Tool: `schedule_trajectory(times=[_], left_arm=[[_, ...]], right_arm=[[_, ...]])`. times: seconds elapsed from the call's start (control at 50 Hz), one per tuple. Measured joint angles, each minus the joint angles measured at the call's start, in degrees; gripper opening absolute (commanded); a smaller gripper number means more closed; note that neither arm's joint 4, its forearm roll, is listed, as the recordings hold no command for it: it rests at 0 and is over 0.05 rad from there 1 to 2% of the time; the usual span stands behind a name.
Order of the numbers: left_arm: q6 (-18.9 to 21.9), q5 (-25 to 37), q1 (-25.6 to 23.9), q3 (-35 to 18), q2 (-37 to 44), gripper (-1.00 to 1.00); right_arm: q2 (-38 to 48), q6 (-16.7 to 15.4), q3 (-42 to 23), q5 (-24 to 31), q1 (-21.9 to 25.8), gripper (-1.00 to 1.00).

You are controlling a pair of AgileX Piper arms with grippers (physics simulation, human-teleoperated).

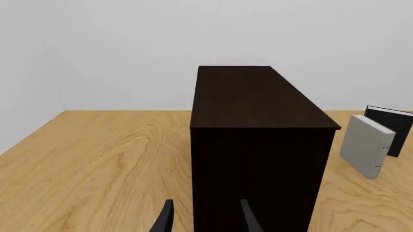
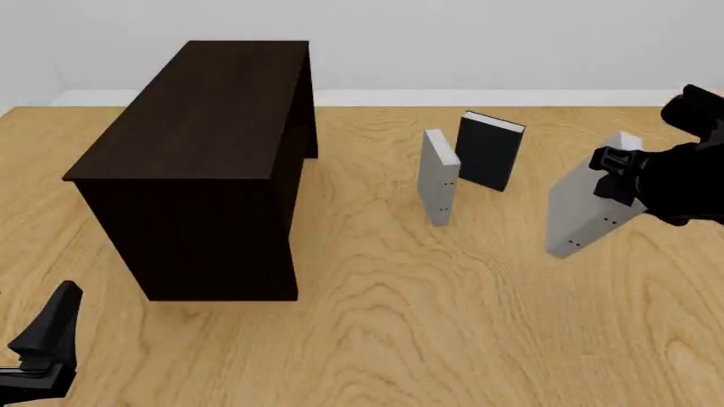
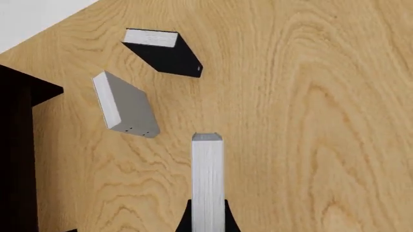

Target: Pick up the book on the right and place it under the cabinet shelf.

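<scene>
Book (image 2: 582, 208), a thin light grey hardcover, stands tilted at the right of the wooden desk (image 2: 385, 322) in the front view, its upper end clamped by the black right gripper (image 2: 616, 170), its lower corner at or just above the surface; which of the two cannot be told. To its left stand a second grey book (image 2: 437, 178) and, just behind that, a black-covered book (image 2: 490, 151), both upright and well apart from the held one. The dark, flat-topped cabinet shelf (image 2: 203, 170) fills the left half of the desk, and the left gripper (image 2: 46, 339) sits low at the near left corner, apart from everything. From the left wrist view, the left gripper (image 1: 203, 220) shows two fingers spread with nothing between them, facing the cabinet shelf (image 1: 258, 145); the second grey book (image 1: 366, 146) and the black-covered book (image 1: 395, 126) stand beyond it. From the right wrist view, the right gripper (image 3: 208, 222) pinches the book (image 3: 208, 179) edge-on, white pages showing, above the desk (image 3: 310, 121); the second grey book (image 3: 125, 106), the black-covered book (image 3: 164, 50) and a corner of the cabinet shelf (image 3: 16, 159) lie beyond.
</scene>
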Motion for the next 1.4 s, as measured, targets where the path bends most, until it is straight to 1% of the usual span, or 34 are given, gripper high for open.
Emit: schedule_trajectory(times=[0.12,0.24,0.38,0.5,0.62,0.78,0.98,1.2,1.4], left_arm=[[0.0,0.0,0.0,0.0,0.0,1.0],[0.0,0.0,0.0,0.0,0.0,1.0],[0.0,0.0,0.0,0.0,0.0,1.0],[0.0,0.0,0.0,0.0,0.0,1.0],[0.0,0.0,0.0,0.0,0.0,1.0],[0.0,0.0,0.0,0.0,0.0,1.0],[0.0,0.0,0.0,0.0,0.0,1.0],[0.0,0.0,0.0,0.0,0.0,1.0],[0.0,0.0,0.0,0.0,0.0,1.0]], right_arm=[[-0.6,0.6,-3.6,1.2,0.3,-1.0],[-1.2,1.9,-6.8,1.9,1.4,-1.0],[-2.1,3.4,-10.2,1.8,4.1,-1.0],[-3.2,5.8,-11.4,0.7,7.1,-1.0],[-4.1,8.8,-10.8,-1.2,9.8,-1.0],[-4.6,13.6,-9.2,-4.5,13.8,-1.0],[-4.3,19.2,-6.2,-10.3,18.1,-1.0],[-3.2,23.0,-4.2,-15.6,21.6,-1.0],[-1.7,26.3,-1.2,-21.2,23.4,-1.0]])
